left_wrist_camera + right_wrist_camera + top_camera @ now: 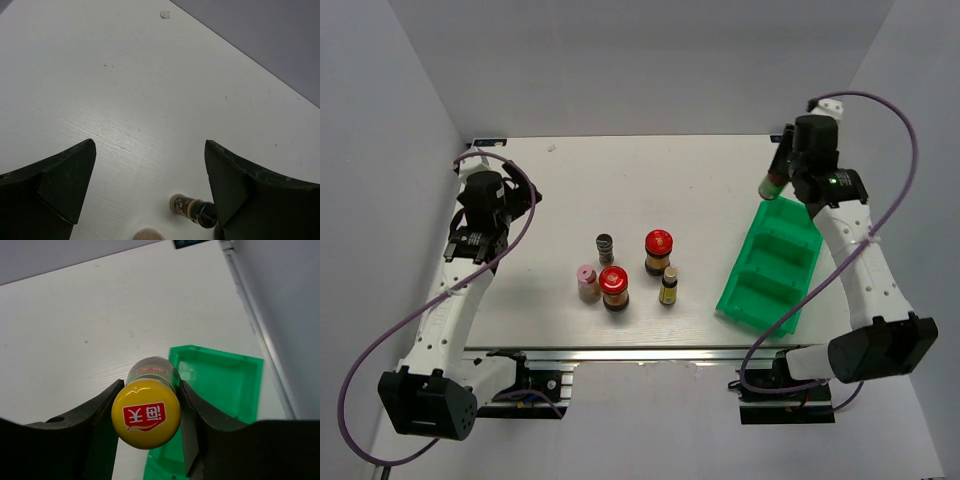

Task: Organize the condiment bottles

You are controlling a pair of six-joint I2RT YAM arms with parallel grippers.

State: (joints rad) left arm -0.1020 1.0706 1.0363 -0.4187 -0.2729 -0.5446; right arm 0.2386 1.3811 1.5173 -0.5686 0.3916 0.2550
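My right gripper [782,168] is shut on the yellow-capped green bottle [773,182] and holds it in the air over the far left corner of the green bin [770,268]. In the right wrist view the fingers [192,415] clamp the bottle [146,412] just below its cap. On the table middle stand a grey ribbed shaker [606,247], two red-lidded jars [658,250] [614,287], a pink-capped jar [587,283] and a tan-capped brown bottle [669,286]. My left gripper [505,192] is open and empty at the far left, also in its wrist view [150,145].
The bin has stepped compartments, seen below the held bottle [225,385]. In the left wrist view a small dark bottle [192,207] and a pale round cap [147,234] show at the bottom edge; I cannot tell which they are. Grey walls enclose the table.
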